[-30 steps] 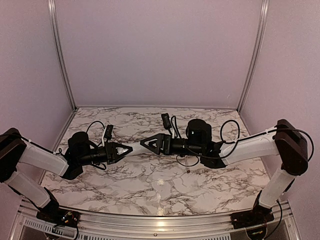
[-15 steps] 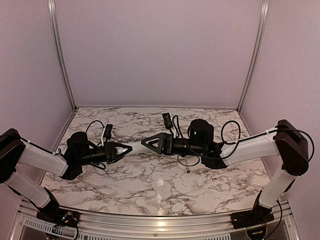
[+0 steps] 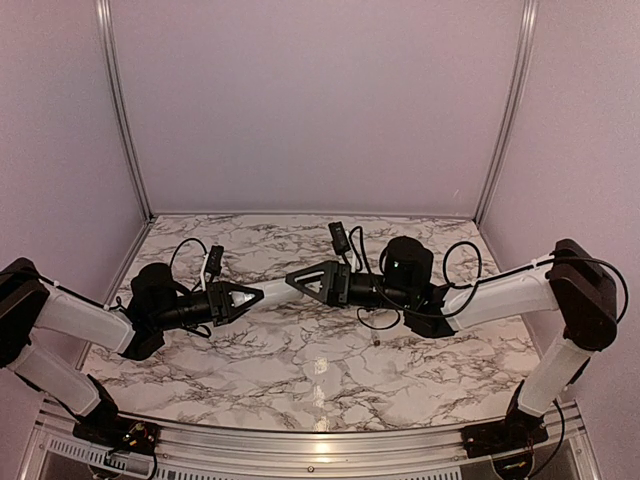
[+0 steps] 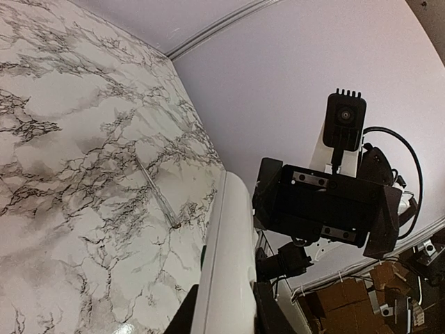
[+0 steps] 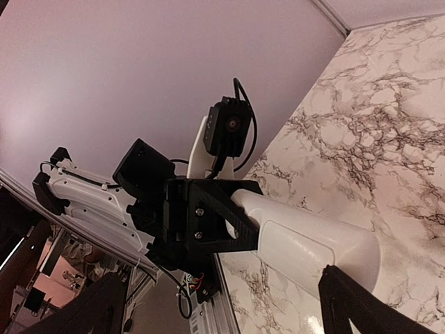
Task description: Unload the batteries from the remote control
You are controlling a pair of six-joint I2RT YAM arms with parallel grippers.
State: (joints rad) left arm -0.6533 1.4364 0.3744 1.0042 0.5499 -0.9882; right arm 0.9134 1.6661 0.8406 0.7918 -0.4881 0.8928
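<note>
left end effector [image 3: 256, 296] clamped — right one [image 3: 294, 280] agape

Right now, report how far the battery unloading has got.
Done: nothing visible. No batteries show outside, and the cover panel on the remote control looks closed. In hand: the left gripper is shut on the remote control and holds it above the table, with the open right gripper at its free end. Left: open the cover panel and take both batteries out.
</note>
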